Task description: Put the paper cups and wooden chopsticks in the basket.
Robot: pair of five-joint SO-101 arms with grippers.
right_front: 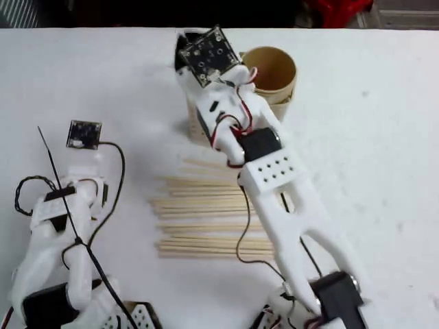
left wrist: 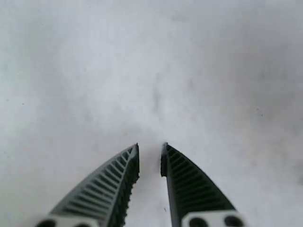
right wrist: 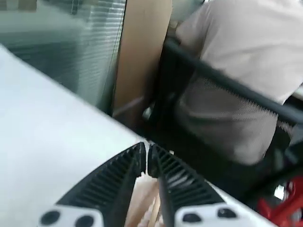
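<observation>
A pile of wooden chopsticks (right_front: 206, 221) lies spread on the white table (right_front: 103, 75) in the middle. A brown paper cup (right_front: 276, 70) stands upright at the back, just right of the right arm (right_front: 274, 179). Part of the basket (right_front: 195, 127) shows under that arm's left side. My right gripper (right wrist: 147, 147) is raised near the table's far edge, its fingers almost together with pale wooden sticks (right wrist: 144, 201) between them. My left gripper (left wrist: 150, 147) hangs over bare table at the front left, a narrow gap between its fingers and nothing in it.
The left arm (right_front: 62, 212) sits folded at the front left with loose black cables (right_front: 113, 185) around it. The table's far edge (right_front: 103, 29) runs along the back, with a dark room beyond. Bare surface lies left and right of the chopsticks.
</observation>
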